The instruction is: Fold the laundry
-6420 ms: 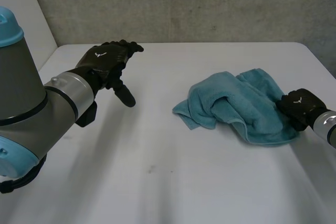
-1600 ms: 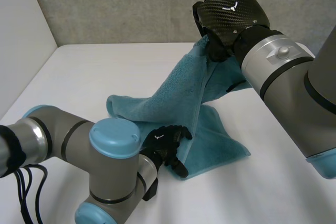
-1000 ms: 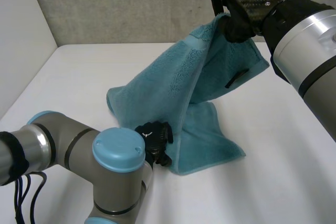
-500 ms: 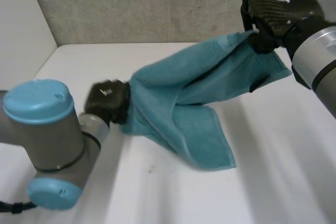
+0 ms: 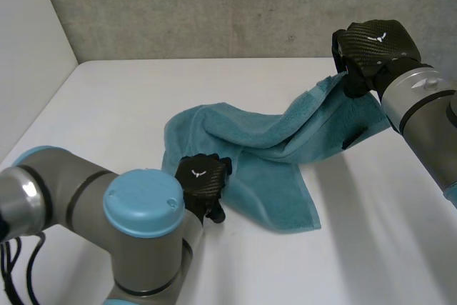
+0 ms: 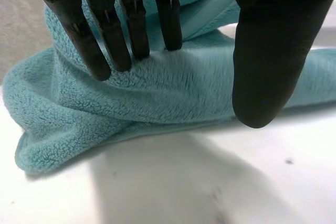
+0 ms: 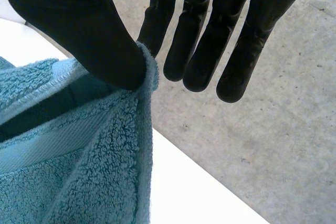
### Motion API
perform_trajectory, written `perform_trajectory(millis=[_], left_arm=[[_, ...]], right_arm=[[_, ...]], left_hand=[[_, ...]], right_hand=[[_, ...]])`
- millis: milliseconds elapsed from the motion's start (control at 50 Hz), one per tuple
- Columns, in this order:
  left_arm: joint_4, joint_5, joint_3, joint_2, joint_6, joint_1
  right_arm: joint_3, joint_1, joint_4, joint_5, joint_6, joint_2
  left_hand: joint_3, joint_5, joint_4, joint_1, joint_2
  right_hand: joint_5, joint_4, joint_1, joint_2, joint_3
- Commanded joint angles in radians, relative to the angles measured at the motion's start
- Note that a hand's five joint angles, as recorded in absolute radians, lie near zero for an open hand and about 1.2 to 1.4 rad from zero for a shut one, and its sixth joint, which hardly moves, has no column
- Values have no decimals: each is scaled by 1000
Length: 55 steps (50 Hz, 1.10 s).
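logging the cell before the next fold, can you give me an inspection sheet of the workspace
surface: white table
job's things: teal towel, rumpled, one end held up off the table
clutter: nothing seen
hands: left hand presses straight fingers on the towel's near edge; right hand pinches a raised corner between thumb and fingers
cables: black ones hanging from the left arm
surroundings: grey wall behind the table, white panel at its left side

Hidden beneath the left robot hand [image 5: 202,180]: part of the towel [image 5: 264,141], at its near edge. Cut off in the right wrist view: most of its cloth.
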Motion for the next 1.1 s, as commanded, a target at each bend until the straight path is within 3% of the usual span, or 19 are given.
perform_trajectory(millis=[20,160,580,680,760,900,920,1020,1060,1100], left_arm=[[68,-16,37,-78,72,-20],[107,-17,44,-107,134,-20],[190,-13,118,-184,142,-19],[188,-13,132,-194,142,-13],[183,-13,126,-153,149,3],[130,4,73,114,154,86],[80,56,60,222,154,128],[-30,223,72,379,154,222],[-100,367,98,445,155,334],[-114,401,106,453,154,363]], right_arm=[[4,-1,2,-6,0,4],[4,4,0,-9,2,22],[12,12,-1,-9,0,53],[6,12,-1,-12,-6,53],[-12,-2,8,-11,-43,53],[-42,-82,68,-8,-242,31],[-48,-89,83,-8,-266,24],[-83,-105,172,-6,-362,-41],[-89,-106,195,-8,-366,-56],[-89,-106,203,-9,-366,-61]], left_hand=[[-4,16,11,21,1],[11,30,25,36,15],[289,309,304,315,294],[878,898,893,904,883],[879,899,894,905,884],[879,899,894,905,884],[879,899,894,905,884],[879,899,894,905,884],[879,899,894,905,884],[879,899,894,905,884]], right_hand=[[233,203,413,217,209],[233,203,413,217,209],[233,203,413,217,209],[233,203,413,217,209],[233,203,413,217,209],[233,203,413,217,209],[233,203,413,217,209],[233,203,413,217,209],[233,203,413,217,209],[233,203,413,217,209]])
